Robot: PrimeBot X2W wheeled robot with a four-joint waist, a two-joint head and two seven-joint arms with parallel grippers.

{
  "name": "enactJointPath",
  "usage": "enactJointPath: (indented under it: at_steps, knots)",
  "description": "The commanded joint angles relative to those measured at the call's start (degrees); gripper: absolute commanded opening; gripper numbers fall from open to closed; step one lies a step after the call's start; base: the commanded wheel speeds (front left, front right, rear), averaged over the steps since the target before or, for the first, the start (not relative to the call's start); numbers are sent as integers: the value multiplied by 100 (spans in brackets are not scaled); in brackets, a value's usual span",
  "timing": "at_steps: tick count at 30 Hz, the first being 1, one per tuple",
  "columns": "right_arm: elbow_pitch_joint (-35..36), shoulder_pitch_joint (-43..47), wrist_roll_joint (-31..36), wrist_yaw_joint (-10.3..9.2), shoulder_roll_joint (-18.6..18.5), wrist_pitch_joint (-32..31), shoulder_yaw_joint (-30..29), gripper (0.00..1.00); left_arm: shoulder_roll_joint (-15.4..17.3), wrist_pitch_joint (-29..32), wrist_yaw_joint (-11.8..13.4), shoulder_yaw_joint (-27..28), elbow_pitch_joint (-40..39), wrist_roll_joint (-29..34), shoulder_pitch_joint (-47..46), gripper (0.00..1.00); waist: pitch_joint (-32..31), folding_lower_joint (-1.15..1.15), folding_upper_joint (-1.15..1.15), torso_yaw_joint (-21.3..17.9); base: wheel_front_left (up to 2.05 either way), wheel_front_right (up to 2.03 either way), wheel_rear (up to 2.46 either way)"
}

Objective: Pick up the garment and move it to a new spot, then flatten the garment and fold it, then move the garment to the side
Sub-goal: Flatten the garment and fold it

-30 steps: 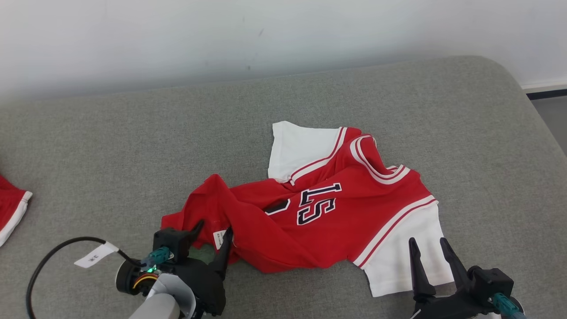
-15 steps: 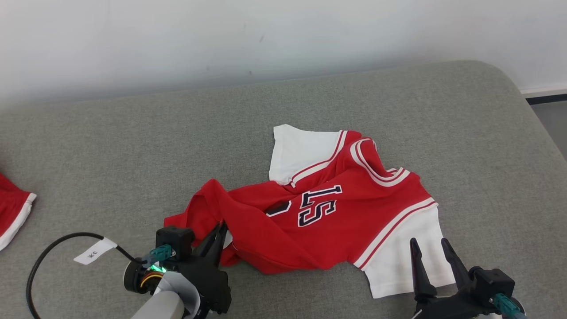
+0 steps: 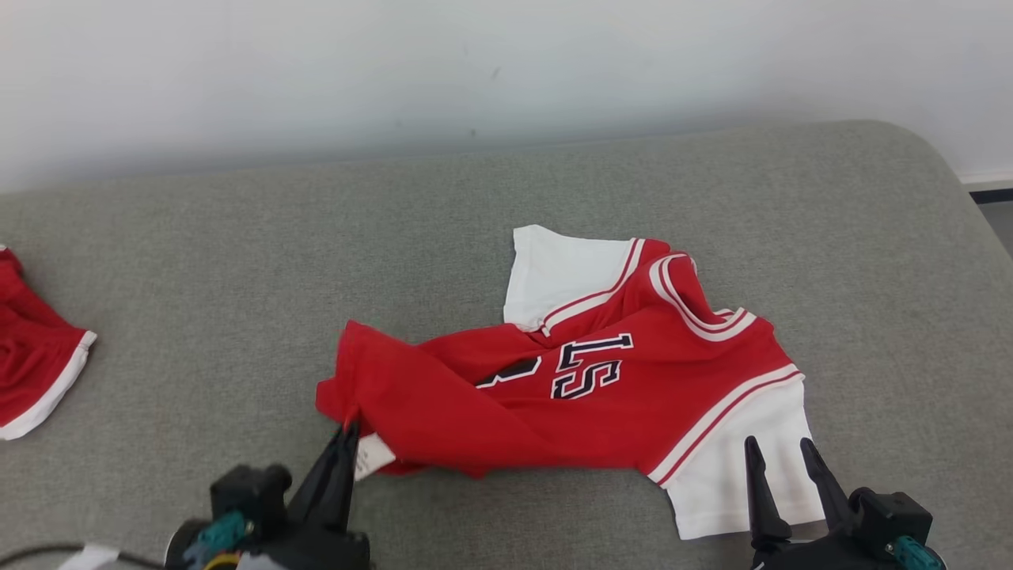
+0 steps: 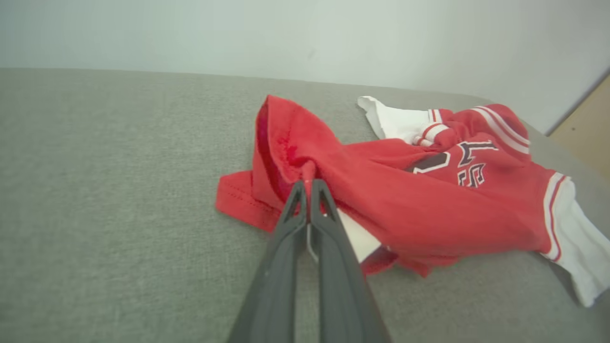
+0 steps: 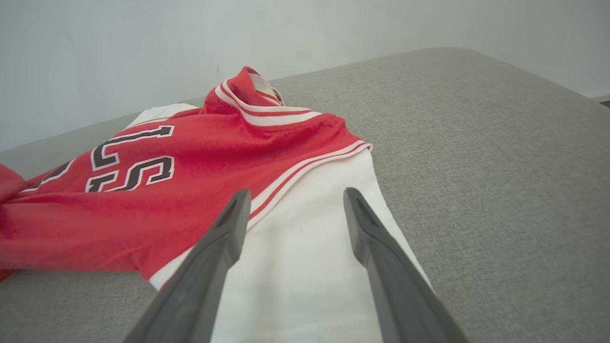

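The left gripper (image 4: 309,183) has its two dark fingers pressed together, and a small fold of red cloth is pinched between the tips. This cloth belongs to the hem end of the jersey (image 4: 429,200). Around the pinch the red cloth stands up in a loose ridge, while the rest lies flat.

In the head view the left gripper (image 3: 348,431) is at the lower left. Its tips are at the left end of the jersey (image 3: 475,404), just beside a white label (image 3: 370,457) that comes out from under the cloth.

The right gripper (image 5: 296,193) has its fingers spread apart, with nothing between them. They point over the white sleeve (image 5: 295,267) nearest to the robot. I cannot tell whether they touch it. In the head view this gripper (image 3: 777,447) is at the lower right, at the near edge of that sleeve (image 3: 744,483).

The jersey is red, crumpled, with a striped collar (image 3: 696,305) and the letters LS (image 3: 593,366) on top. It lies near the middle of a grey padded surface (image 3: 237,261), in front of a white wall (image 3: 316,71). A second red garment (image 3: 36,372) lies well apart, at the left edge.
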State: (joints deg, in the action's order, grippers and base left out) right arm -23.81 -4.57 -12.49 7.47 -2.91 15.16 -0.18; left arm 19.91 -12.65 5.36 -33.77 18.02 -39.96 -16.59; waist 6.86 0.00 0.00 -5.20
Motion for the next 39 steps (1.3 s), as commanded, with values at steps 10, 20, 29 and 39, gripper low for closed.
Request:
enactJointPath:
  at_steps: [10,20,29,39]
  knots:
    - [-45,-19,41,6,0,8,-1,100,212,228,506,-19,-1040,-270,1239,86,-70,0,0,97,0,0,0]
    - [9,156,154,6,0,8,-118,100,217,234,626,48,-1242,-477,1630,100,-151,0,0,158,0,0,0]
    - [-46,307,447,6,-185,9,-362,100,22,101,333,112,-393,-616,1279,100,35,0,0,-4,0,0,0]
    - [-743,-11,501,6,-199,-152,-430,100,-147,39,27,106,302,-695,894,100,159,0,0,-107,0,0,0]
